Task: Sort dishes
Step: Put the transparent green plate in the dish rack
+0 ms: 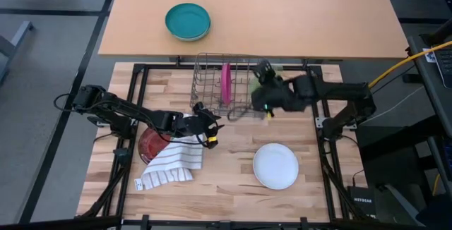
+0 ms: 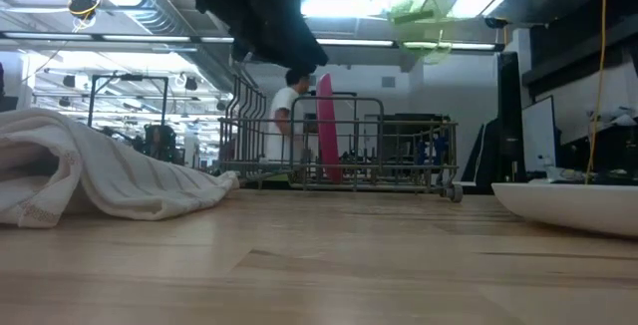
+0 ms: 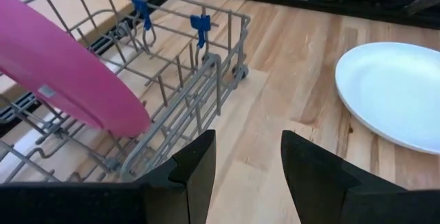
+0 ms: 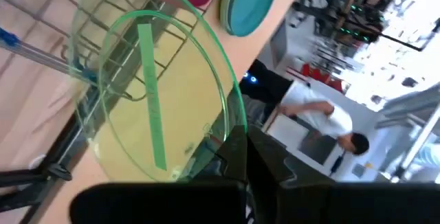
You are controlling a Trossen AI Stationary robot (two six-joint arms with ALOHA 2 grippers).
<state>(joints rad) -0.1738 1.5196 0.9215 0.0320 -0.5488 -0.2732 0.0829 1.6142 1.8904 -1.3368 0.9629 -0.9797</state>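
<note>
Pale green plastic, held on edge: the right claw [image 1: 263, 75] is clamped on the rim of the green plate [image 4: 158, 86] and carries it high over the wire rack [image 1: 220, 82], its face turned upright, I judge, so it can drop between the tines as the pink plate [image 1: 226, 80] already has. That pink plate stands on edge in the rack, just beside and below the right claw; in the low view it shows as a thin vertical sliver [image 2: 325, 126] with the green plate [image 2: 424, 16] hanging well above the rack's top wire. Holding by the rim leaves the plate's lower edge free to enter a slot, though a thin rim grip could let it swing or slip. The left claw [image 1: 206, 128] hovers with its fingers [image 3: 196, 165] apart and empty, just off the rack's near corner; the dark red plate [image 1: 152, 144] lies behind it, partly under the striped cloth [image 1: 169, 163], so that cloth would hamper a clean pick. A white plate [image 1: 275, 165] lies flat on the table, near and to the front of the right claw, apart from everything else. A teal bowl [image 1: 188, 20] sits on the far table, well beyond the rack. Sorting looks partly done: one plate racked, one in the air, others still on the table.
</note>
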